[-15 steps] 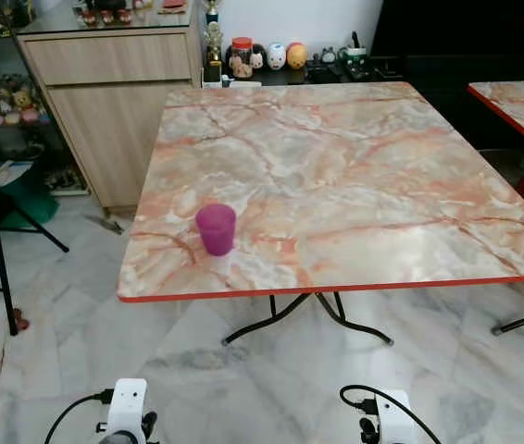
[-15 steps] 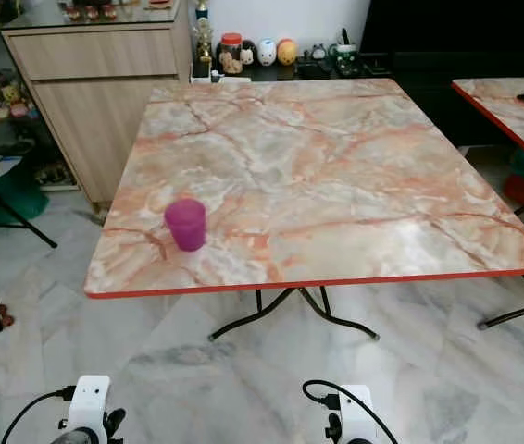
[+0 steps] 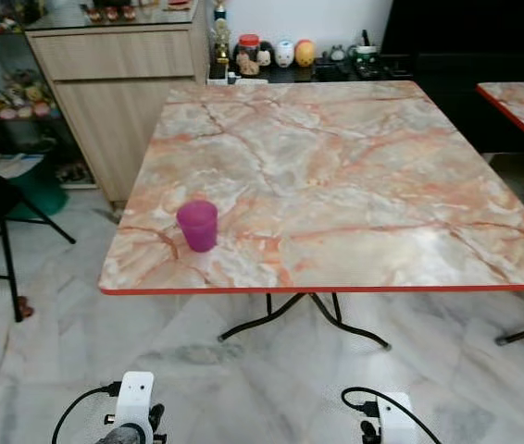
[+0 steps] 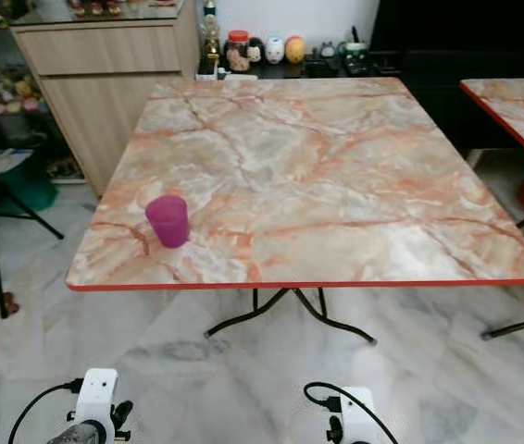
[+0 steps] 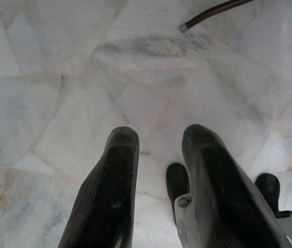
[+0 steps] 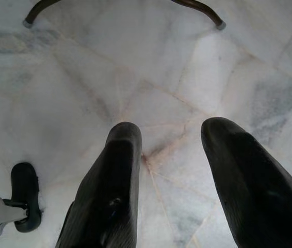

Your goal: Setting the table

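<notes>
A purple cup (image 3: pixel 197 225) stands upright near the front left corner of a marble-patterned table (image 3: pixel 355 176) with a red edge. Both arms hang low in front of the table, with their white wrists at the bottom of the eye views. My left gripper (image 5: pixel 159 142) points down at the floor, fingers apart with nothing between them. My right gripper (image 6: pixel 174 137) also points at the floor, open and empty.
A wooden cabinet (image 3: pixel 118 92) stands at the back left, with figurines and jars (image 3: pixel 271 54) on a low shelf behind the table. A black folding chair is at the left. A second table's corner (image 3: pixel 521 106) shows at the right. Curved metal table legs (image 3: pixel 304 319) rest on the marble floor.
The camera has shifted, so the table and cup sit slightly further left in view. The cup has not moved on the table.
</notes>
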{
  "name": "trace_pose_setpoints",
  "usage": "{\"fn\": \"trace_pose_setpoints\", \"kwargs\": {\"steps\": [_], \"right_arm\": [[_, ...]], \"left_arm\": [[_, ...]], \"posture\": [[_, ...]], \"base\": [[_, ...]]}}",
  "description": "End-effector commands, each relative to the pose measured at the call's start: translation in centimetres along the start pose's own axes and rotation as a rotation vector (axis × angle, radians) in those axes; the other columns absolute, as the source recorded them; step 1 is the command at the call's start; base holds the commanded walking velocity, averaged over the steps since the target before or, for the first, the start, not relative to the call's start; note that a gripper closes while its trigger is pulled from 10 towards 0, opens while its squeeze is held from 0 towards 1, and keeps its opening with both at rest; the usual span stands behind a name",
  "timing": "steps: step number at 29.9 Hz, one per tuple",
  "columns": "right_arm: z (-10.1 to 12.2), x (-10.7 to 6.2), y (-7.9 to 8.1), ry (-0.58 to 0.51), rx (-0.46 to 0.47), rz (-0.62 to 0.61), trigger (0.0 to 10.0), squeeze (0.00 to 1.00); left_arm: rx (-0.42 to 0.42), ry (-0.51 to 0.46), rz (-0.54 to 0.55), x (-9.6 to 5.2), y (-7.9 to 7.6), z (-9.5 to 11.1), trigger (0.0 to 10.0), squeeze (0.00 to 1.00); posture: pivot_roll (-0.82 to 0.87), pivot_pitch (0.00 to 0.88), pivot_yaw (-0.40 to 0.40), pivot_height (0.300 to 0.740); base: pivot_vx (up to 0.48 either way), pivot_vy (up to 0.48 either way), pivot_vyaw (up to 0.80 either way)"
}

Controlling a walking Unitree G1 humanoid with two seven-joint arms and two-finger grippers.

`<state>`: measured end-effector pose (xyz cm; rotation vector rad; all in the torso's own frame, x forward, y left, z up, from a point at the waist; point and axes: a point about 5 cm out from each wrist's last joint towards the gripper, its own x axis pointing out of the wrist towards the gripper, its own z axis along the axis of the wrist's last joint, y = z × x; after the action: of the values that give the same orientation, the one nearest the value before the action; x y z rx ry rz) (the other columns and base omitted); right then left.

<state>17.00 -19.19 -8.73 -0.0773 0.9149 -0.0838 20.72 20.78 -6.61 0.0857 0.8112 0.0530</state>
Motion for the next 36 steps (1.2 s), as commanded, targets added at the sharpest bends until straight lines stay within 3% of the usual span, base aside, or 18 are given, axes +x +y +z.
{"fn": "trace_pose_setpoints", "kwargs": {"steps": [1,26,36], "right_arm": [[-0.10,-0.02,-0.22,0.003,0.007,-0.006,10.0,0.00],[-0.05,0.01,-0.41,0.007,-0.007,-0.012,10.0,0.00],[0.07,0.03,-0.27,0.003,-0.008,-0.007,10.0,0.00]], "left_arm": [[0.006,0.011,0.005,-0.07,0.13,-0.28,10.0,0.00],[-0.003,-0.008,-0.002,0.05,-0.13,0.19,10.0,0.00],[-0.005,-0.019,-0.005,0.12,-0.46,0.47,10.0,0.00]], "posture": [[0.01,0.000,-0.008,0.740],[0.01,0.000,-0.012,0.740],[0.01,0.000,-0.014,0.740]], "base": [[0.000,0.000,0.00],[0.000,0.000,0.00],[0.300,0.000,0.00]]}}
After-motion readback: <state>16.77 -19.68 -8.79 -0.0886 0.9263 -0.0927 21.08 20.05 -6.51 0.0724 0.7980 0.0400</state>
